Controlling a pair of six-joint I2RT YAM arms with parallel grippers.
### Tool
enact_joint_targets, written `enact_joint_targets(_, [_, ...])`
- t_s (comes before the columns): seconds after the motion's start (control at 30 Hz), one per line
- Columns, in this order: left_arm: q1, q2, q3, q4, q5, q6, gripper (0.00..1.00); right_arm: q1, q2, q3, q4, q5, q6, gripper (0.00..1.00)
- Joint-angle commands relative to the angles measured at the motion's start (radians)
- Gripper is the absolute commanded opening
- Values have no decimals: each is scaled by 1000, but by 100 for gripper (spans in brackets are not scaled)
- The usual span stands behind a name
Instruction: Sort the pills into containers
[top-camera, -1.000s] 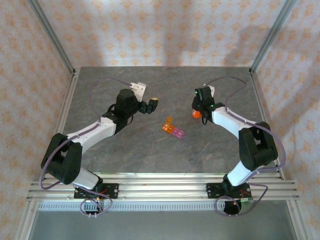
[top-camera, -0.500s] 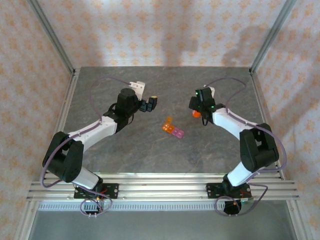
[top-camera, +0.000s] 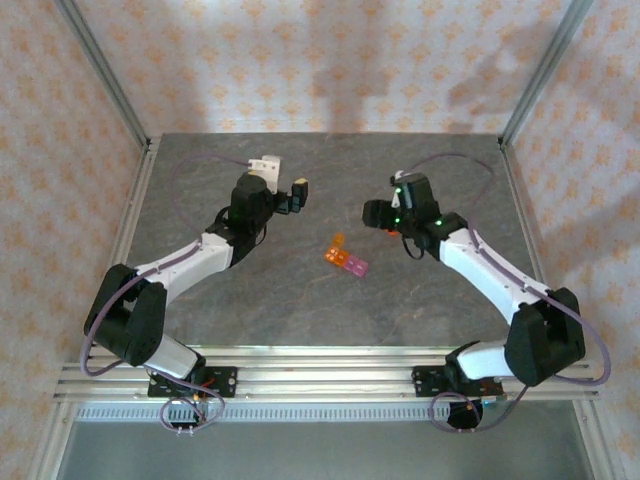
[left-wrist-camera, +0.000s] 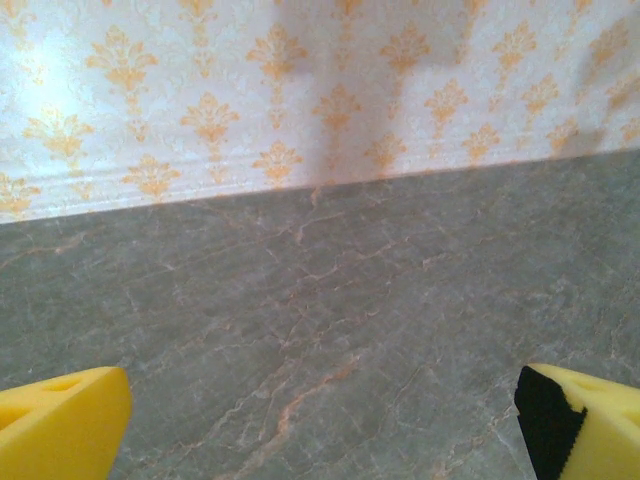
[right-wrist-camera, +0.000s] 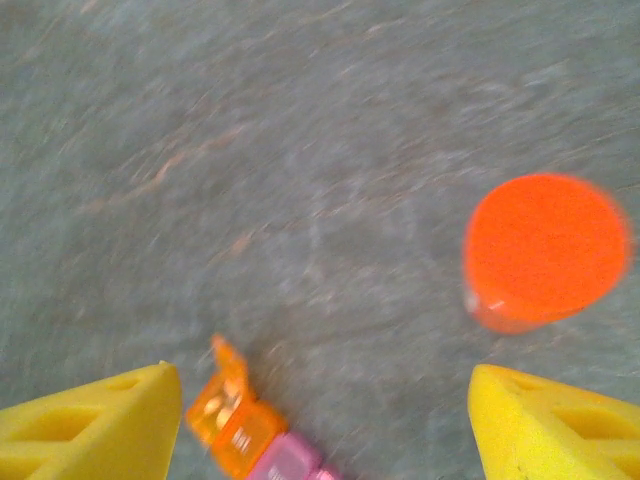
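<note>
**Right gripper lets go of the orange bottle and turns to the pill strip**

The right gripper (right-wrist-camera: 322, 390) now has its yellow fingers spread wide, one in each bottom corner of the right wrist view, with nothing held between them. A second ago, seen from above, it was pinched on an orange cylindrical plastic bottle (right-wrist-camera: 545, 252). That bottle now stands free on the grey marbled table (left-wrist-camera: 330, 300), in the right half of the wrist view and apart from both fingers. In the same second the right arm has swung left, toward the middle of the overhead view.

Low in the wrist view, between the fingers and nearer the left one, lies the short flat strip of small square translucent plastic containers (right-wrist-camera: 255, 435), orange at one end and pink at the other. One orange lid stands tilted up. From above, the strip sits near the centre of the table, between the two arms and touching neither.

The left gripper (left-wrist-camera: 322, 410) is also spread wide and empty. Its wrist view looks across bare table to a patterned wall.

My reading is that the bottle has been set down and the right arm is free to work at the strip.

The overhead view gives the layout of both arms but shows the strip only as small coloured blocks. The right wrist view shows the raised lid, though it is too blurred to tell whether pills lie in the cells.
</note>
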Motion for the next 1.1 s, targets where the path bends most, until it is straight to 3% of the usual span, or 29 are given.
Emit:
enact_joint_targets(0.0, [6, 23, 54, -57, -1, -6, 100, 68, -5, -41, -100, -39, -63, 75])
enact_joint_targets(0.2, [6, 31, 65, -76, -21, -4, 100, 166, 33, -102, -120, -8, -76, 77])
enact_joint_targets(0.43, [7, 35, 89, -117, -14, -6, 100, 255, 113, -130, -129, 136, -60, 78])
enact_joint_targets(1.07, [7, 68, 192, -280, -26, -79, 100, 263, 313, -14, -218, 357, -44, 78])
